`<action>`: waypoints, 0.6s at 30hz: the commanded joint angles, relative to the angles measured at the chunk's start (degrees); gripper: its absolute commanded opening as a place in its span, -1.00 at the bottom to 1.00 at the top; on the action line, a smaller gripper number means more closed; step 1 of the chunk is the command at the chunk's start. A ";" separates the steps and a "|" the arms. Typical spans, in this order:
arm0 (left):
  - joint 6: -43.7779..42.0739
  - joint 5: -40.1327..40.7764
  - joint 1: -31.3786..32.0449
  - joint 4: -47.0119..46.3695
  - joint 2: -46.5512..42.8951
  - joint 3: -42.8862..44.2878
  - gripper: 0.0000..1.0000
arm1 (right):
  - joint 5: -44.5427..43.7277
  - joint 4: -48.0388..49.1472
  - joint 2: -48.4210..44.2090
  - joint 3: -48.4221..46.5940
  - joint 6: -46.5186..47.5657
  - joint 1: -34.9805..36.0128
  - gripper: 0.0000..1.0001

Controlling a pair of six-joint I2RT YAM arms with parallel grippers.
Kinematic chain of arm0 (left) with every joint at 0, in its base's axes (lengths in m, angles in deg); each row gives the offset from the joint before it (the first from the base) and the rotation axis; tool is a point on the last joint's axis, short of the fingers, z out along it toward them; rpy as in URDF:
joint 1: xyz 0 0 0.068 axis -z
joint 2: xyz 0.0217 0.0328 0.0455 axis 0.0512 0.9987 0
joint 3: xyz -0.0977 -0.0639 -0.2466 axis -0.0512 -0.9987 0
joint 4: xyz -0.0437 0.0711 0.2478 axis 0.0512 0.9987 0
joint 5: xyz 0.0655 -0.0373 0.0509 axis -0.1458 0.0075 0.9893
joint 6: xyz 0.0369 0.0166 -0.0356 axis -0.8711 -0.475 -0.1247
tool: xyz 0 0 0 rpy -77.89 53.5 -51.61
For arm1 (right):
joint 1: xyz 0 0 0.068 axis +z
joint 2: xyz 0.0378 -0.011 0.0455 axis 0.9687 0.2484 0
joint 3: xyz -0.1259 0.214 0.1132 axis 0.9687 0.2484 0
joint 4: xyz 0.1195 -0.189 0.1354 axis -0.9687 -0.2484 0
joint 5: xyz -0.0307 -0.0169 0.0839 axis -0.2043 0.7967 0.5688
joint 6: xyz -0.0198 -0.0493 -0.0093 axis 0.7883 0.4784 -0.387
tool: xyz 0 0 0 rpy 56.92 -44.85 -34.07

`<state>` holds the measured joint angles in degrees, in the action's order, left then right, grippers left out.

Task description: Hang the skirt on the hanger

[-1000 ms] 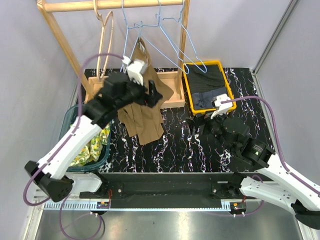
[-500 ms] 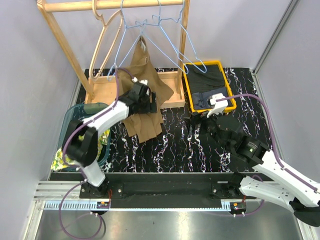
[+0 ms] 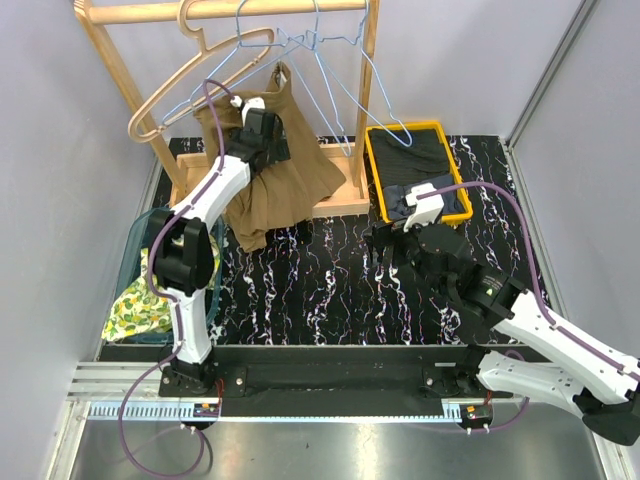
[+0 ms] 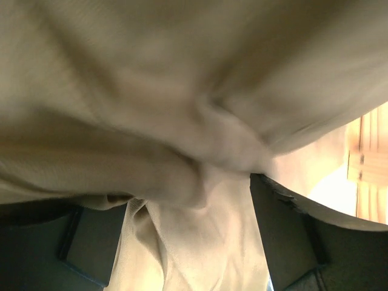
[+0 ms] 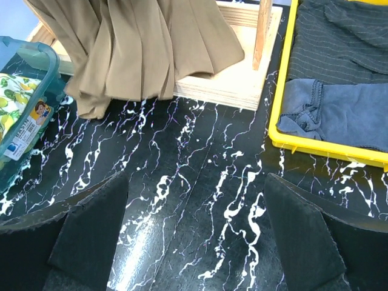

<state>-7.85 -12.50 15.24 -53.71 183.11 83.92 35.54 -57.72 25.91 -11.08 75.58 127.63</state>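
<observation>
A tan skirt (image 3: 275, 190) hangs from its top among the blue wire hangers (image 3: 300, 42) on the rack, its hem reaching the table. My left gripper (image 3: 262, 135) reaches far back and presses into the skirt's upper part. In the left wrist view the skirt's cloth (image 4: 182, 121) fills the frame and bunches between the wide-apart fingers (image 4: 91, 242) of the left gripper (image 4: 188, 200), which is open. A wooden hanger (image 3: 190, 75) swings out to the left. My right gripper (image 3: 385, 245) stands open and empty over the black table (image 5: 194, 182), with the skirt (image 5: 139, 48) beyond it.
A yellow tray (image 3: 372, 170) holding dark clothes sits at the back right. A teal bin (image 3: 135, 250) with a fruit-print cloth (image 3: 135, 305) stands at the left. The wooden rack's base (image 3: 335, 195) and right post (image 3: 368, 70) flank the skirt.
My left arm has dropped and stretched to the back. The skirt has shifted left and fanned out. The wooden hanger has swung up to the left. My right arm has edged left.
</observation>
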 commanded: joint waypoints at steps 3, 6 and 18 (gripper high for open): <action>-3.44 5.76 -2.08 -2.54 6.45 10.94 0.66 | -2.17 0.80 -0.05 -3.36 1.15 0.02 0.99; -4.23 5.67 -2.70 -2.54 8.65 13.31 0.70 | -2.17 0.63 -0.40 -3.45 1.24 0.02 0.99; -8.54 -8.04 -2.45 -1.48 2.45 5.86 0.83 | -0.59 0.54 -0.31 -3.45 -0.34 0.02 1.00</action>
<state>-15.30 -15.39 12.64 -53.38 193.92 95.05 35.52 -57.93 25.91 -11.98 76.06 127.63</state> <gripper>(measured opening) 0.918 0.994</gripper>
